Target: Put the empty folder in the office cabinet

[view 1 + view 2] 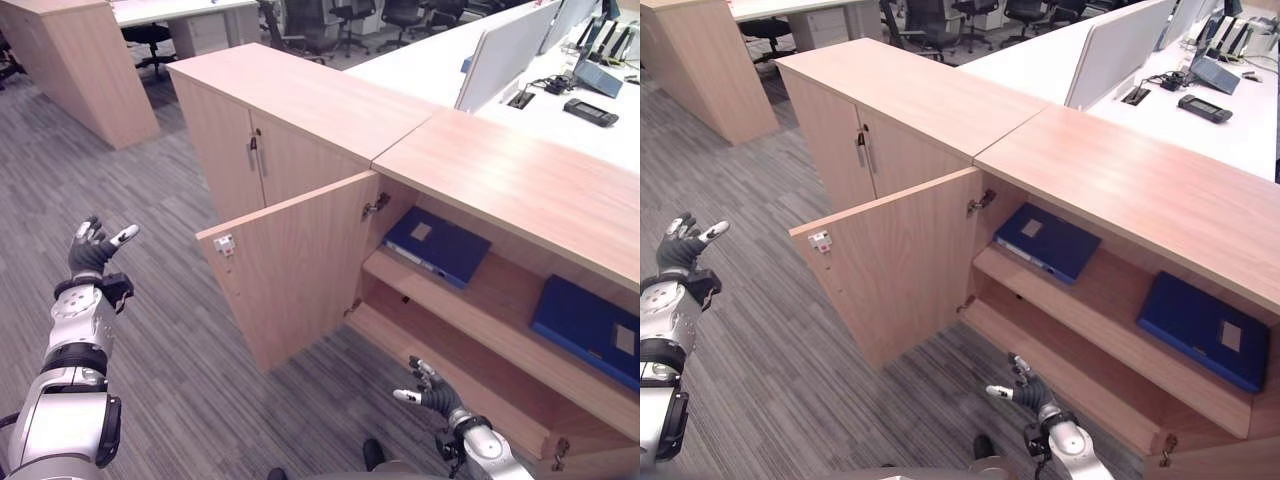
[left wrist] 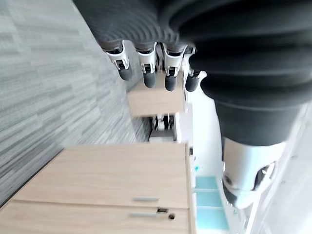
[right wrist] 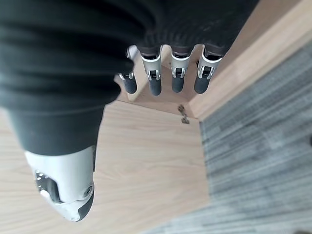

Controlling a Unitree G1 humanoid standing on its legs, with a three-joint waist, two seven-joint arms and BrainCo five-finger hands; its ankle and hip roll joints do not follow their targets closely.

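The wooden office cabinet stands with its left door swung open. On its upper shelf lie two dark blue folders, one at the left and one at the right. The lower shelf is bare. My right hand hovers open and empty just before the lower shelf's front edge; its fingers are straight. My left hand is raised over the carpet well left of the door, open and empty, fingers relaxed.
A second cabinet with shut doors adjoins on the left. Behind are a white desk with a divider screen and a phone, several office chairs, and another wooden unit at far left. Grey carpet lies before the cabinet.
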